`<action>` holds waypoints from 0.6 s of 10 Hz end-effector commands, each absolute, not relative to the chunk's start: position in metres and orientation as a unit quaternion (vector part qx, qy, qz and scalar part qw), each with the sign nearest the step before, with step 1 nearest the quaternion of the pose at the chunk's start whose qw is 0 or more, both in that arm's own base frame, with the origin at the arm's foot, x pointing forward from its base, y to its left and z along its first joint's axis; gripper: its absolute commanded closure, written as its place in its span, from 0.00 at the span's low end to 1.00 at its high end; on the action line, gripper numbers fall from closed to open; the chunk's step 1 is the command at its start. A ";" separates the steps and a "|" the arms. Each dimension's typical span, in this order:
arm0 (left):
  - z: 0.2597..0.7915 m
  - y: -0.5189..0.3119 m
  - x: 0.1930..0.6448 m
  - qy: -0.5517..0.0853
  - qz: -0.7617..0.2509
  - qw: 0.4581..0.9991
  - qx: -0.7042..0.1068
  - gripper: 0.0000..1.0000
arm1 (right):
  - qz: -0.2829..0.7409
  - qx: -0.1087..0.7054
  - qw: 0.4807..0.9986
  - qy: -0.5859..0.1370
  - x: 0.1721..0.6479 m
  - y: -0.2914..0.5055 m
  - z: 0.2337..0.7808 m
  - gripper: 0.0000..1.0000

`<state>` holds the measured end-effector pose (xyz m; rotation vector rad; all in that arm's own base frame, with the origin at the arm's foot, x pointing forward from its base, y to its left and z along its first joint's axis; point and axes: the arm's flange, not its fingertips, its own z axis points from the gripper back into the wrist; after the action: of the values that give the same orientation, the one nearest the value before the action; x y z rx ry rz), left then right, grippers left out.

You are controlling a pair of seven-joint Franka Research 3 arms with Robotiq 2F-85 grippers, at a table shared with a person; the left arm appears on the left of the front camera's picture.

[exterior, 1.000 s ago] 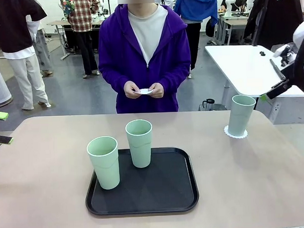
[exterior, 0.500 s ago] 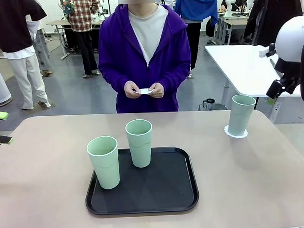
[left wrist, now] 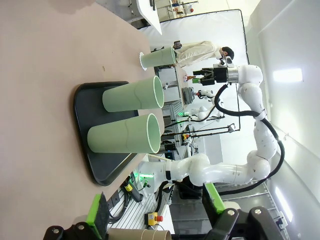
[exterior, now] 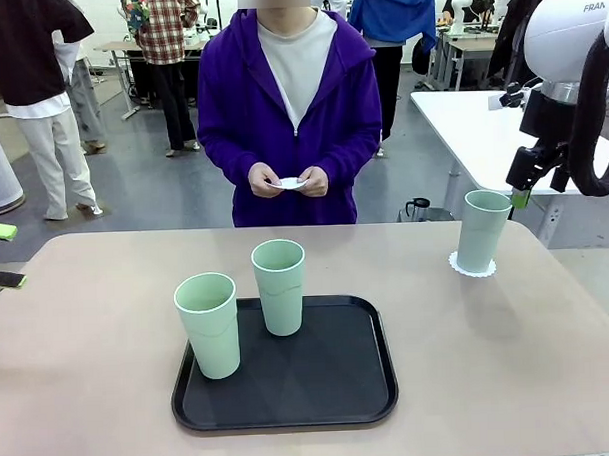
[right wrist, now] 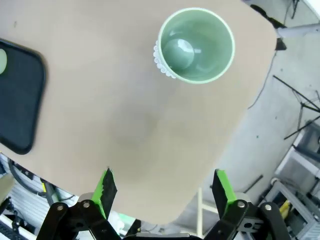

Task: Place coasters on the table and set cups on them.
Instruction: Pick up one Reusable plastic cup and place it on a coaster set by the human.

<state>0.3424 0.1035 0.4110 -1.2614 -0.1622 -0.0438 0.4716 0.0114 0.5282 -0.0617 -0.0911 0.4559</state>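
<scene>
Cups, three in play, all upright. Over at the far right corner of the beige table (exterior: pixel 88 326): far-right cup (exterior: pixel 483 230), sitting square on a scalloped white coaster (exterior: pixel 472 268). At table centre, black tray (exterior: pixel 291 404) carrying the other two: front-left cup (exterior: pixel 209 326) by the tray's left edge, back cup (exterior: pixel 280 286) just behind and to its right, a small gap between them.

Up in the air now, right gripper (exterior: pixel 539 185), above and just to the right of the far-right cup, clear of the rim, fingers pointing down. Claw released, spread wide, nothing between the pads. From its own wrist camera: green pads (right wrist: pixel 106 189) far apart at the bottom edge, looking straight down into that cup (right wrist: pixel 196 44), pale inside empty, frilled coaster edge (right wrist: pixel 161 62) peeping out on one side, a corner of the tray (right wrist: pixel 20 100) at picture left.

Also up in the air at the left edge of the table, left gripper (left wrist: pixel 155 205), jaws parted, holding nothing. Ahead of it, sideways in the rolled picture, the two tray cups (left wrist: pixel 134 95), with the far-right cup (left wrist: pixel 157 56) on its coaster beyond.

Across the table, person in a purple hoodie, both hands (exterior: pixel 266 179) at waist height, pinching a second coaster (exterior: pixel 291 182) between them, well off the tabletop.
</scene>
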 end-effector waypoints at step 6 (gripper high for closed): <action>0.413 0.103 0.343 -0.084 -0.025 0.799 -0.595 0.00 | 0.224 -0.045 0.972 -0.058 0.468 0.007 0.533 0.00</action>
<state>0.3424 0.1035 0.4110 -1.2614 -0.1622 -0.0438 0.4691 0.0068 0.5354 -0.0649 -0.1088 0.4496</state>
